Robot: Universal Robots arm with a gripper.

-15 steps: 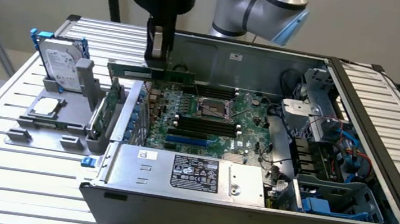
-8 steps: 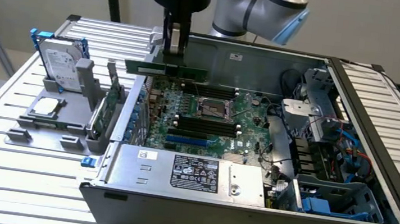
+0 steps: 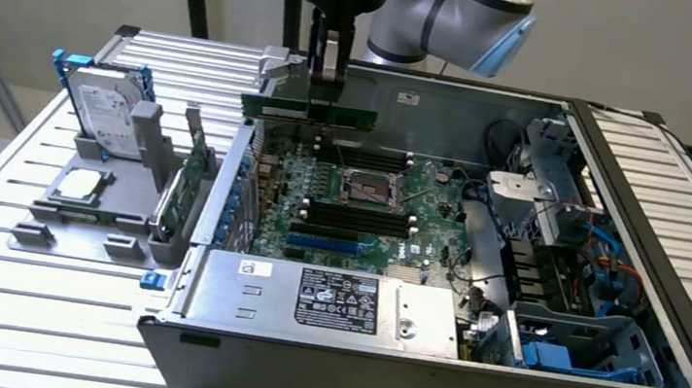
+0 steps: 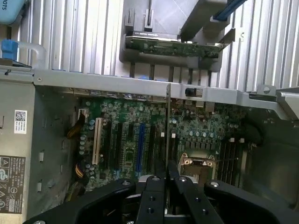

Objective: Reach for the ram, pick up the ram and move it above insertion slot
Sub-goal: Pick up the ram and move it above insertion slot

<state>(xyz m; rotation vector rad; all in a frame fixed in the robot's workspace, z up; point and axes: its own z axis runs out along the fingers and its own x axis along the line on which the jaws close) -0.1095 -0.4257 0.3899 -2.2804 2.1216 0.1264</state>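
The ram [image 3: 280,108] is a thin green stick held level in the air, with my gripper [image 3: 328,77] shut on its upper edge. It hangs over the rear of the motherboard [image 3: 359,200] inside the open computer case. The black memory slots [image 3: 354,217] lie lower in the exterior view, behind and in front of the CPU socket [image 3: 368,188]. In the wrist view the ram [image 4: 168,121] shows edge-on as a thin line running out from between the gripper [image 4: 167,179] and its black fingers [image 4: 154,196]. There it sits over the board between the blue expansion slot [image 4: 139,144] and the CPU socket [image 4: 196,162].
A grey holder [image 3: 89,214] on the exterior view's left carries a silver hard drive [image 3: 108,113] and a larger green card [image 3: 189,176], also seen as the green card [image 4: 175,46]. The power supply [image 3: 327,300] fills the case front. Cables and drive bays [image 3: 560,267] crowd the right side.
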